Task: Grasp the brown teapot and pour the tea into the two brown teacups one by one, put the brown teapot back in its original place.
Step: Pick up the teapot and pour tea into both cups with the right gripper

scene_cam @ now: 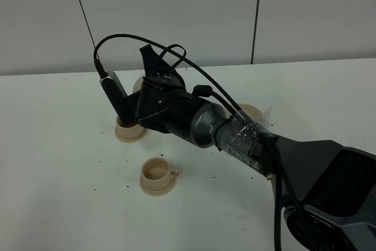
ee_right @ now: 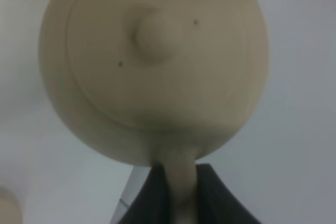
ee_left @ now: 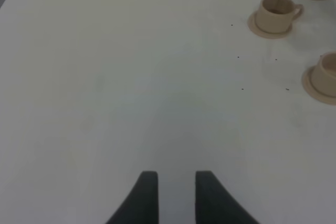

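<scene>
1. The white bench (scene_cam: 59, 163) carries everything. The task's things sit around its middle, and its left side is bare.
2. The right arm (scene_cam: 194, 121) reaches in from the near right corner towards the middle of the bench and hides most of what it holds.
3. The brown teapot (ee_right: 152, 66) hangs off the bench, just above and beside the teacup nearer the far edge. Its spout points at that cup's rim and its knobbed lid is on. It looks like matte ceramic, so I judge it stiff, breakable and fairly heavy for one handle. The loop handle is the right hold. The loose lid could slide at a steep tilt.
4. The large saucer (scene_cam: 251, 110), the pot's resting place, lies empty behind the arm, towards the bench's right edge.
5. The far teacup (ee_left: 275, 13) stands on its small saucer. From above a reddish patch shows at its mouth, perhaps tea. The near teacup (scene_cam: 156, 171), closer to the near edge, looks unfilled. Both cups are light and easily knocked.
6. The right fingers (ee_right: 149, 203) are clamped on the teapot's handle.
7. The left fingers (ee_left: 144, 203) stand apart over bare bench, holding nothing.
</scene>
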Available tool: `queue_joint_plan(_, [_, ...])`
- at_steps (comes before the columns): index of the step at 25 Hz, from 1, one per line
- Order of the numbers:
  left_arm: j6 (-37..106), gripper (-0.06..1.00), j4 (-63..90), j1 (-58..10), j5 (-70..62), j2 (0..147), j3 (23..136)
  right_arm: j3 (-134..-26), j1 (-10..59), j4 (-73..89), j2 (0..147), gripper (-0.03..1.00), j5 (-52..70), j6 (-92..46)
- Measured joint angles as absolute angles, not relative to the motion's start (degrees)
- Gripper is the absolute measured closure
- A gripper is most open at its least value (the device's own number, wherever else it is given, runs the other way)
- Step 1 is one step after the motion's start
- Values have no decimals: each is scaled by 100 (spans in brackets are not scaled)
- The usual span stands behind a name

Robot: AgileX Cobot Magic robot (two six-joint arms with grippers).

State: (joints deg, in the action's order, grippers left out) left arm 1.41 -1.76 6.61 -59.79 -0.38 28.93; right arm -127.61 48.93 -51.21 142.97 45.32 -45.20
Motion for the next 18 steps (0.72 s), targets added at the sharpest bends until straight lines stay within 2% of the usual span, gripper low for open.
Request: queue_joint_plan(18, [141,70,-176,661,-5979,-38,2893,-12761,4893,-5117,14297,88,4484,-4664])
